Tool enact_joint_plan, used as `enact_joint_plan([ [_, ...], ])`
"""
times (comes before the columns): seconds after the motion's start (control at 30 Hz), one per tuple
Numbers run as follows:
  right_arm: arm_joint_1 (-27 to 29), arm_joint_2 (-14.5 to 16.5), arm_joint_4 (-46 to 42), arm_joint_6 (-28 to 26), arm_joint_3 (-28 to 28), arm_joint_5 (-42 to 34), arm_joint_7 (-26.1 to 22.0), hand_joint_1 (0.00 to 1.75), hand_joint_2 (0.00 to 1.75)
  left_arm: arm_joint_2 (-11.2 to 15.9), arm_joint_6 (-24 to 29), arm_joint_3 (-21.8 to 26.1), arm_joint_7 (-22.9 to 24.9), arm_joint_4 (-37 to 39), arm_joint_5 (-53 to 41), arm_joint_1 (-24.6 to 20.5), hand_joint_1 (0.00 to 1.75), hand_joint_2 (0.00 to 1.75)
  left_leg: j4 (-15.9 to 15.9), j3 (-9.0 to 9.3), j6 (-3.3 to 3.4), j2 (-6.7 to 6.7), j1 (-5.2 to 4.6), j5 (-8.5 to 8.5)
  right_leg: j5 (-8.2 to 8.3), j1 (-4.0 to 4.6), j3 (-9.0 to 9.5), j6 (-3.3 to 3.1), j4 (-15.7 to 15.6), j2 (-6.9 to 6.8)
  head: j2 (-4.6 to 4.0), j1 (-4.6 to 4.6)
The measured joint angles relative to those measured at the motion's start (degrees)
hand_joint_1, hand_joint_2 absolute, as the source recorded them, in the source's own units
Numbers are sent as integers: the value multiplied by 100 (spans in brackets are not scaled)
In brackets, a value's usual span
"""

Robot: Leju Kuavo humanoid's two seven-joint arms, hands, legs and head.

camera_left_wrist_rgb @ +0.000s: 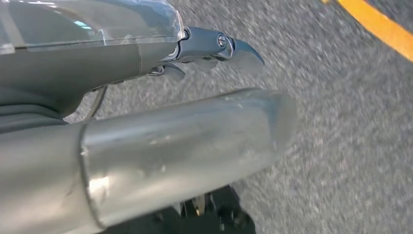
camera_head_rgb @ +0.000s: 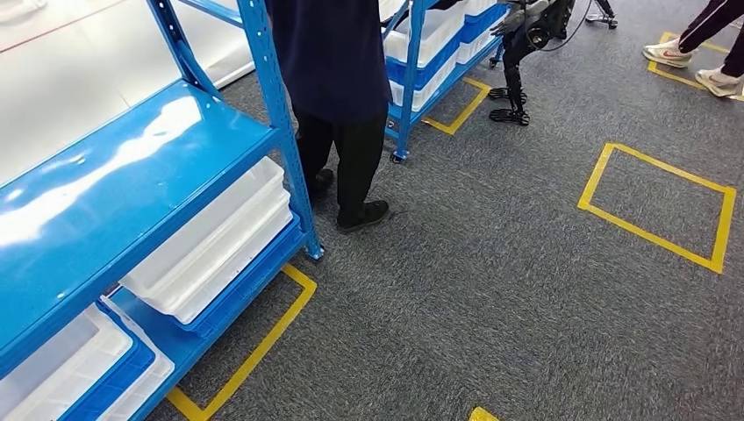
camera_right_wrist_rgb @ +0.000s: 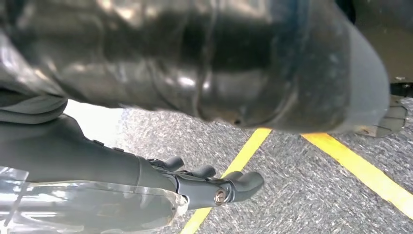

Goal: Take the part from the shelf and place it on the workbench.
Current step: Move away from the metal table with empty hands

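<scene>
Both the left hand and right hand hang empty with fingers loosely apart above carpet, so the approach to the blue shelf comes first; which white bin holds the part, I cannot tell.

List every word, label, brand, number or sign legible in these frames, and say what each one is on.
None: no text can be read in any view.
The blue shelf and the white bins bear no visible label.
The yellow floor tape forms plain outlines, with no lettering.
A dark mark on a person's white shoe is too small to read.
The left hand and right hand bear no markings.
</scene>
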Motion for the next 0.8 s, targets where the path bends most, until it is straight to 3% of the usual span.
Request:
enact_joint_plan([
  [0.07,4,5,0,15,-5,8,27,0,0,-8,90,0,48,0,-16,1,0,0,-57,19,76,-102,35,51,-242,-33,-105,55,306,260,1,6],
  [0.13,24,13,1,29,-11,17,16,0,0,-13,169,0,48,0,-21,-5,0,0,-63,-11,120,-202,37,82,-635,-79,-422,90,1020,549,1,12],
  [0.17,29,19,2,34,-13,23,0,0,0,-15,203,0,41,0,-23,-7,0,0,-59,-24,127,-265,36,91,-766,-95,-590,105,1371,601,1,12],
  [0.2,32,24,2,40,-15,32,-19,0,0,-16,230,0,33,0,-28,-7,0,0,-53,-30,129,-337,36,96,-784,-109,-690,116,1567,623,1,12],
  [0.23,34,28,2,46,-16,43,-41,0,0,-19,252,0,25,0,-35,-6,0,0,-46,-31,125,-418,37,99,-683,-124,-695,123,1553,636,1,12],
  [0.27,35,32,2,51,-18,56,-63,0,0,-23,269,0,16,0,-41,-7,0,0,-36,-29,115,-503,40,100,-480,-142,-596,125,1312,668,1,12],
  [0.33,37,33,2,61,-23,83,-97,0,0,-35,290,-1,-4,0,-57,-18,0,0,-4,-38,72,-657,42,98,-73,-177,-268,121,540,891,-1,12],
  [0.37,35,36,2,64,-31,92,-111,0,0,-39,296,-2,-18,0,-67,-26,0,0,13,-56,34,-722,41,101,36,-183,-156,119,254,999,-1,11],
  [0.43,18,46,2,70,-51,101,-132,0,0,-41,311,-5,-45,0,-88,-31,0,0,13,-97,-60,-827,49,120,60,-154,-99,105,69,1088,0,9],
  [0.5,1,66,2,72,-69,101,-149,0,0,-41,327,-8,-57,0,-111,-13,0,0,-2,-136,-145,-878,70,143,107,-149,-93,36,24,947,0,8],
  [0.53,2,77,2,73,-77,101,-155,0,0,-42,334,-10,-57,0,-123,-10,0,0,58,-176,-170,-789,69,91,134,-156,-87,-14,-11,872,0,5],
  [0.57,9,87,2,73,-86,101,-162,0,0,-42,339,-13,-57,0,-131,-12,0,0,229,-260,-188,-648,64,-37,158,-163,-87,-60,-47,785,-1,1],
  [0.63,31,101,2,74,-101,101,-173,0,0,-47,345,-18,-57,0,-140,-29,0,0,905,-552,-211,-336,59,-463,171,-135,-100,-112,-69,608,0,-6],
  [0.7,46,108,2,74,-107,101,-175,0,0,-51,345,-19,-57,0,-142,-34,0,0,1526,-787,-239,-234,65,-735,166,-100,-117,-124,-62,422,0,-7],
  [0.73,47,108,2,74,-108,101,-175,0,0,-52,345,-20,-57,0,-142,-29,0,0,1556,-760,-243,-213,65,-709,161,-90,-122,-127,-54,337,0,-7],
  [0.77,45,109,2,74,-109,101,-175,0,0,-52,345,-20,-57,0,-142,-24,0,0,1364,-621,-240,-186,63,-590,154,-84,-122,-125,-42,263,0,-7],
  [0.8,42,111,2,75,-109,101,-175,0,0,-51,345,-20,-57,0,-142,-20,0,0,981,-383,-222,-117,56,-414,142,-81,-118,-118,-26,193,0,-7],
])
